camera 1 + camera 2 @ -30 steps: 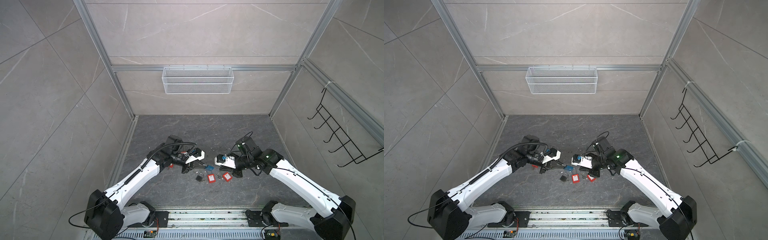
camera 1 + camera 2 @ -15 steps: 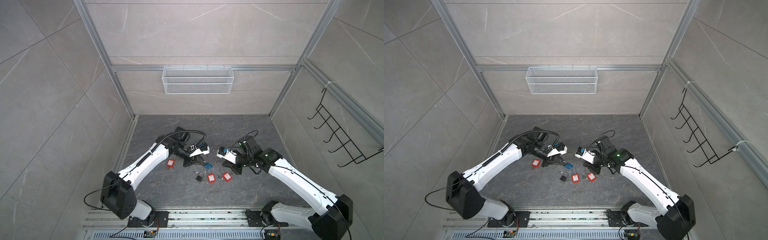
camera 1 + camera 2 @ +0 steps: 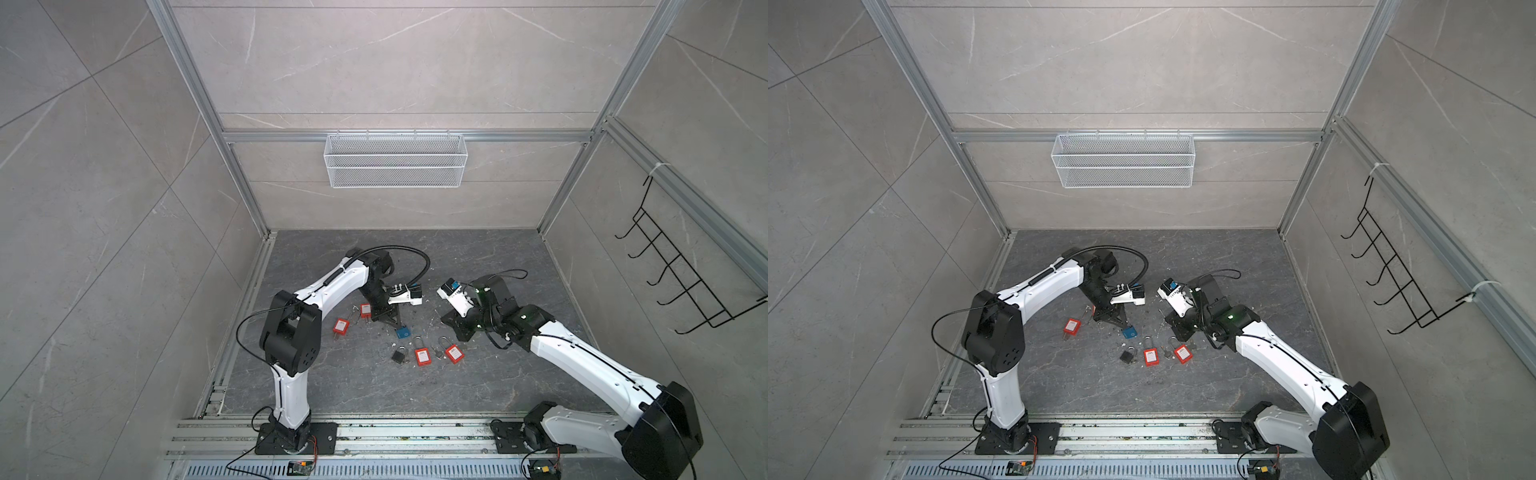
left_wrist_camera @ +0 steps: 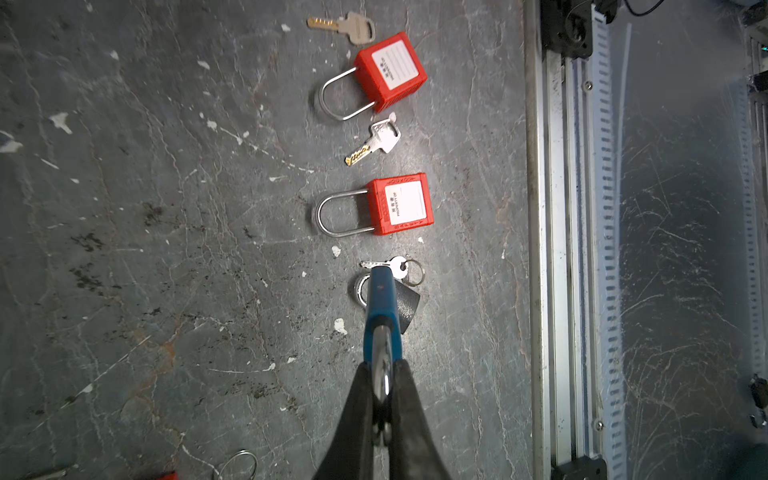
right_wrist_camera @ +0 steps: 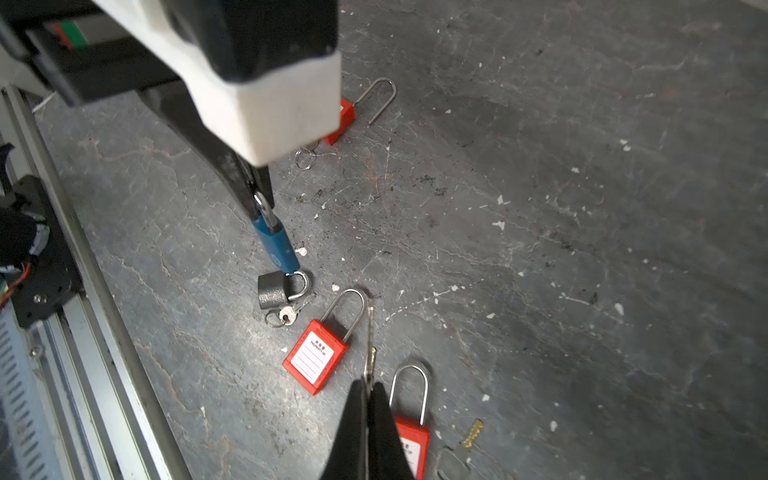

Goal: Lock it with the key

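A blue padlock [image 4: 380, 307] hangs by its steel shackle from my left gripper [image 4: 382, 374], which is shut on the shackle. In both top views the blue padlock [image 3: 402, 332] [image 3: 1129, 331] sits just below the left gripper [image 3: 395, 322], left of centre. My right gripper [image 5: 368, 384] is shut on a thin silver key [image 5: 369, 345], seen edge-on and pointing forward from the tips. In the right wrist view the blue padlock [image 5: 276, 243] and the left gripper [image 5: 259, 195] are ahead of the key, well apart from it. The right gripper [image 3: 453, 324] hovers right of centre.
Two red padlocks [image 3: 422, 356] [image 3: 454, 353] and a black padlock [image 3: 399, 356] with a key ring lie on the floor between the arms. Two more red padlocks [image 3: 340, 326] [image 3: 365, 309] lie to the left. Loose keys [image 4: 374, 141] [image 4: 349, 25] lie nearby. An aluminium rail [image 3: 374, 432] runs along the front.
Both grippers have drawn apart and moved toward the back. The left arm's elbow has swung up. The blue padlock now shows below the left gripper.
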`<state>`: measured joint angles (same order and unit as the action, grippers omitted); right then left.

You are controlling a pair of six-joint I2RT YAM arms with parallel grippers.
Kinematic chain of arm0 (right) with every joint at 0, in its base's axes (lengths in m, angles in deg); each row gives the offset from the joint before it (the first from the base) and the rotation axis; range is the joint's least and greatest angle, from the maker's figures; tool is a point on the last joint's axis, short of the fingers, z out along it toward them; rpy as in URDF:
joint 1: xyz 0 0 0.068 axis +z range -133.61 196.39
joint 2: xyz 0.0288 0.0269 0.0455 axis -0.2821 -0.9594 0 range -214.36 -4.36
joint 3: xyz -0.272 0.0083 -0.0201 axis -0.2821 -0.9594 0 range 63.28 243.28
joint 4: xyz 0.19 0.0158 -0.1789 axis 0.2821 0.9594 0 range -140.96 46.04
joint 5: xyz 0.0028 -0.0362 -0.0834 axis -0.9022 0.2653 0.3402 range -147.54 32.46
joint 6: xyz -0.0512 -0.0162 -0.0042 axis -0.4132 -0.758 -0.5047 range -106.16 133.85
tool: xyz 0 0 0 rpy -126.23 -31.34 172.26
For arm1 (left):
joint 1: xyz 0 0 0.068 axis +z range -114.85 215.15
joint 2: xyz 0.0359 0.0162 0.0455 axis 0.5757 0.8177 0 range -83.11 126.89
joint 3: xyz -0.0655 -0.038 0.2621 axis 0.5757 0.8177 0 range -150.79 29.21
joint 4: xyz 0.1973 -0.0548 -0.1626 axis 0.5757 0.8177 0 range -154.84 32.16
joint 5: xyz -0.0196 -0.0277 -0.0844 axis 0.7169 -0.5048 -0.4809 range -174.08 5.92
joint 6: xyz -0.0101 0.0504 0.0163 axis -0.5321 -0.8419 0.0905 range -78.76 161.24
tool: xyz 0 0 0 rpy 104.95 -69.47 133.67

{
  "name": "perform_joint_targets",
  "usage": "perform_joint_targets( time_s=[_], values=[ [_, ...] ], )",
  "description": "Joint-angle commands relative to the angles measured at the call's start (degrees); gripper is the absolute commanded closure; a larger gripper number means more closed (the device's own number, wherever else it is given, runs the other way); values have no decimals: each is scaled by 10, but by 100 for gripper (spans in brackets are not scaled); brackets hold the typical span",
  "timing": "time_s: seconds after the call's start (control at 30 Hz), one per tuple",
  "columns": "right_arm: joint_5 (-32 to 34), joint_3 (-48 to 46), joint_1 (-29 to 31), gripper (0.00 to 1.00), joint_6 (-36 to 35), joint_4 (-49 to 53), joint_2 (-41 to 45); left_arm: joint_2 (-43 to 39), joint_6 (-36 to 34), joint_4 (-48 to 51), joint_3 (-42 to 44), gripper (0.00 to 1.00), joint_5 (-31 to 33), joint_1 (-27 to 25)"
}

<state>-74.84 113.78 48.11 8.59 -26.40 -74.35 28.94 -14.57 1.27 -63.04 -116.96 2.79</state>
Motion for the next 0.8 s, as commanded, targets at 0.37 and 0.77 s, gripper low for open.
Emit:
perform_joint_targets(
  time_s=[0.37, 0.77],
  values=[
    [-54, -49, 0, 100, 152, -103, -74, 107, -28, 55, -76, 100, 53, 2],
    [-71, -36, 28, 100, 236, -174, -156, 153, -12, 33, -111, 94, 108, 2]
  ],
)
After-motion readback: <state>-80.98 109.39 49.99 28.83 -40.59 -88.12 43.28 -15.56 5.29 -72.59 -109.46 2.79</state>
